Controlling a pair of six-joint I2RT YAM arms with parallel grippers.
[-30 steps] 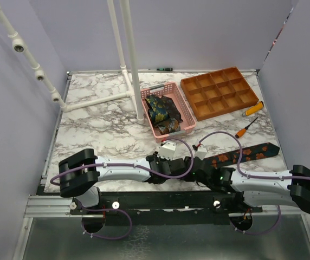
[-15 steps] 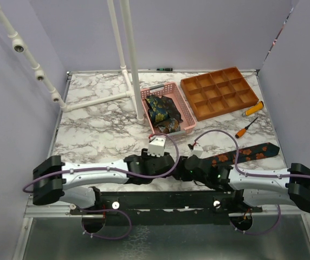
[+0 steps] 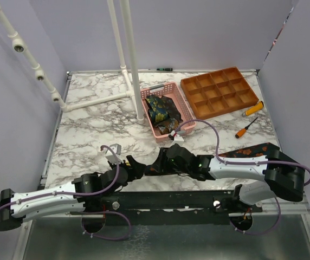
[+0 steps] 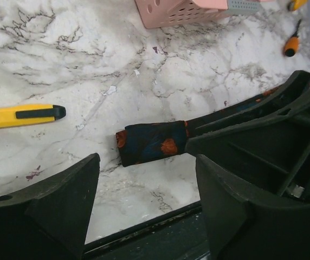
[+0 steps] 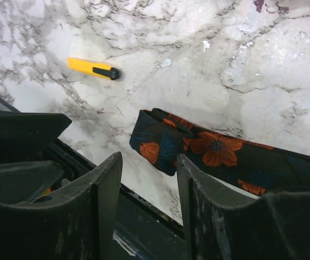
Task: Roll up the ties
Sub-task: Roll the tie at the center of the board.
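Observation:
A dark tie with orange flowers lies along the near edge of the table. Its left end is folded into a short flat roll, which also shows as a folded end in the right wrist view. My left gripper is open just short of that roll, with nothing between its fingers. My right gripper is open too, hovering at the folded end and apart from it. From above, the left gripper and the right gripper face each other over the tie's end. More ties lie in the pink basket.
An orange compartment tray stands at the back right, with an orange-handled screwdriver and a yellow tool beside it. A yellow-and-black cutter lies left of the roll. A white pipe frame rises to the left of the basket. The table's near edge runs just below the roll.
Both grippers have opened and let go of the tie's end. The left arm has pulled back toward the near left. The right gripper has moved left to the rolled end.

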